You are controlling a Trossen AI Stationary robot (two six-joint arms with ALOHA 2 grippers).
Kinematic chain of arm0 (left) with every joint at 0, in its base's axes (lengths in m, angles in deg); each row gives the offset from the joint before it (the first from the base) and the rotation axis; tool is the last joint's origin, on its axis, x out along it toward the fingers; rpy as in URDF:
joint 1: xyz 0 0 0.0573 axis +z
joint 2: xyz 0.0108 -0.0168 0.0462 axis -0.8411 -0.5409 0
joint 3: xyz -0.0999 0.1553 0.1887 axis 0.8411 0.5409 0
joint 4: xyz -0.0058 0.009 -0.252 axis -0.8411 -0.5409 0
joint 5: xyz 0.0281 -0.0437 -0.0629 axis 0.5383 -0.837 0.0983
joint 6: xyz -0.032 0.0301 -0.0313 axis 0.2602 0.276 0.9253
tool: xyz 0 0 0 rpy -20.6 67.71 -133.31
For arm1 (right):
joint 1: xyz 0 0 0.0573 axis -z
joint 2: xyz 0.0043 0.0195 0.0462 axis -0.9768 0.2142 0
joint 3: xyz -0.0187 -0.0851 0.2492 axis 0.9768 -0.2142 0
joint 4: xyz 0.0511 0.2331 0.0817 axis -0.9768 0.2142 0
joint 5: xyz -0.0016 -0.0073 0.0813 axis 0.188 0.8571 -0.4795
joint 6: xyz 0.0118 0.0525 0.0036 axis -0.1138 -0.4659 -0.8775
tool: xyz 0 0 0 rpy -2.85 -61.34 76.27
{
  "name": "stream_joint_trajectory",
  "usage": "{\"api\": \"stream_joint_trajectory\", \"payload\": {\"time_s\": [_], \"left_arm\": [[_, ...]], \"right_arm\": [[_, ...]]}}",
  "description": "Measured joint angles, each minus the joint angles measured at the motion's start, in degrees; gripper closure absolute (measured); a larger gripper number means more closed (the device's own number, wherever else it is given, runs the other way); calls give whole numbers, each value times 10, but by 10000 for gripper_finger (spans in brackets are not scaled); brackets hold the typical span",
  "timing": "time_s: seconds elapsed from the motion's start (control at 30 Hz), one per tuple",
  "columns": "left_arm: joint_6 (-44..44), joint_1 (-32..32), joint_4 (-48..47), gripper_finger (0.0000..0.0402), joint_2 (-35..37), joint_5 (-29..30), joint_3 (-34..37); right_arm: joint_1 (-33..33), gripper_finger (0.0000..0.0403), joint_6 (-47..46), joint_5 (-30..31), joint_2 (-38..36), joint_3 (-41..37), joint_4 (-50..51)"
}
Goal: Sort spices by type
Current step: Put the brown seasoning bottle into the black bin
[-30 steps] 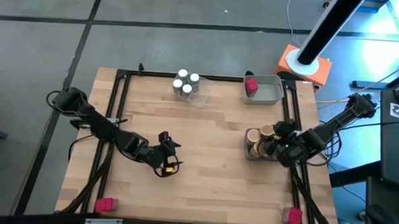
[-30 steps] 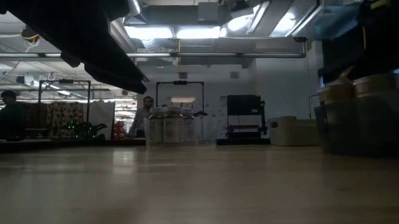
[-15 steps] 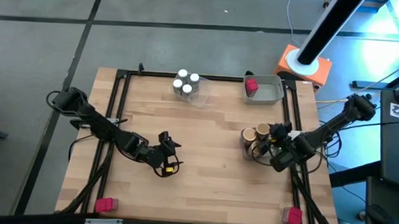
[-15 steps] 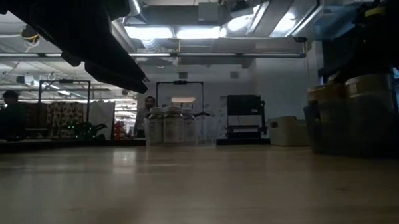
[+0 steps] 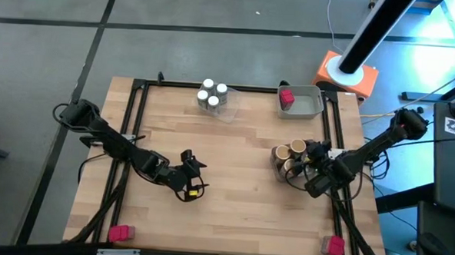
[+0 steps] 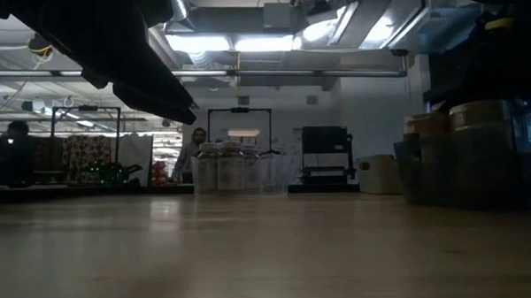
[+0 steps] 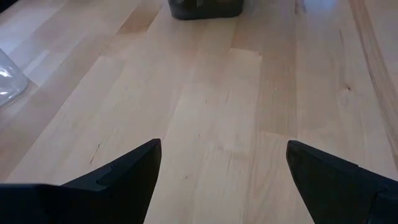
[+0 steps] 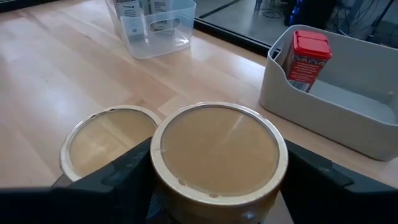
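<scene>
Spices in three sorted groups.
One tan round jar (image 8: 219, 154) upright between right jaws; white-lidded jars (image 5: 211, 95) and red packet (image 8: 308, 58) well beyond.

The desk (image 8: 56, 56) was pale, smooth wood with a matt finish. The tan jars (image 8: 217, 155) had matt lids. The grey tray (image 8: 348, 118) appeared smooth plastic; the clear tray (image 8: 158, 34), glossy plastic.

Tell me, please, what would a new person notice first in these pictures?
Probably the right gripper at the table's right side, closed around a tan round jar in a dark tray with similar jars. Next, the white-lidded jars in a clear tray at the far edge, and one red packet in the grey tray.
</scene>
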State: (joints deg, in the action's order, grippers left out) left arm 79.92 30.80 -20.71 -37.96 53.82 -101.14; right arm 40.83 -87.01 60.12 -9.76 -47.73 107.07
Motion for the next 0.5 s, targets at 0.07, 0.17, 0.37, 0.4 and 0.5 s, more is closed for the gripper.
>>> {"api": "stream_joint_trajectory", "payload": {"time_s": [0.07, 0.17, 0.37, 0.4, 0.5], "left_arm": [[0, 0, 0, 73, 0, 0, 0], [0, 0, 0, 73, 0, 0, 0], [0, 0, 0, 73, 0, 0, 0], [0, 0, 0, 73, 0, 0, 0], [0, 0, 0, 73, 0, 0, 0]], "right_arm": [[0, 123, 4, 4, 0, 3, 2], [1, 123, 21, 7, 1, 11, 4], [0, 123, 32, -10, 1, 50, 51], [0, 123, 37, -17, 1, 56, 62], [0, 123, 39, -43, 1, 61, 84]]}}
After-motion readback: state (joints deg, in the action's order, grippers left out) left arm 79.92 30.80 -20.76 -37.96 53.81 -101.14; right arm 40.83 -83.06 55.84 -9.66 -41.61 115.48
